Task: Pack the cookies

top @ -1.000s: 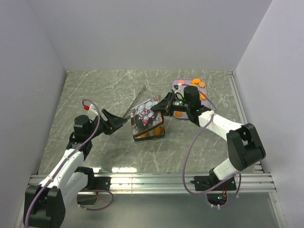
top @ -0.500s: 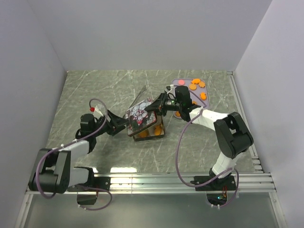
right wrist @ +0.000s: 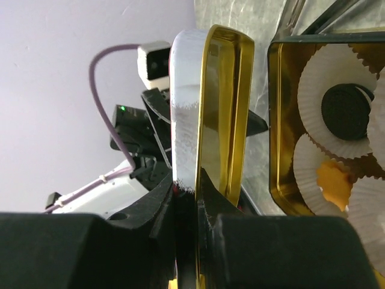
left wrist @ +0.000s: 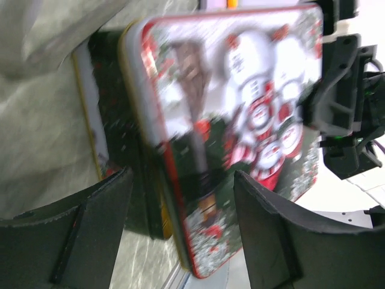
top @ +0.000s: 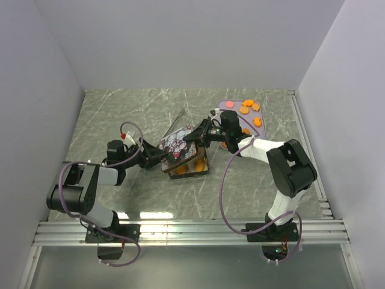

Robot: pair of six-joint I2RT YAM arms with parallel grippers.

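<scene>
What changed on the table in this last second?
The right gripper shifted the lid toward the left arm, still pinching it. The left gripper reached in, open jaws facing the lid's edge. Tin and the cookies on the tray stayed put.

A grey-green marbled table [top: 120, 114] bears an open tin base [top: 191, 170] near its middle, a purple tray [top: 238, 103] at far right, and metal tongs behind the tin.
</scene>
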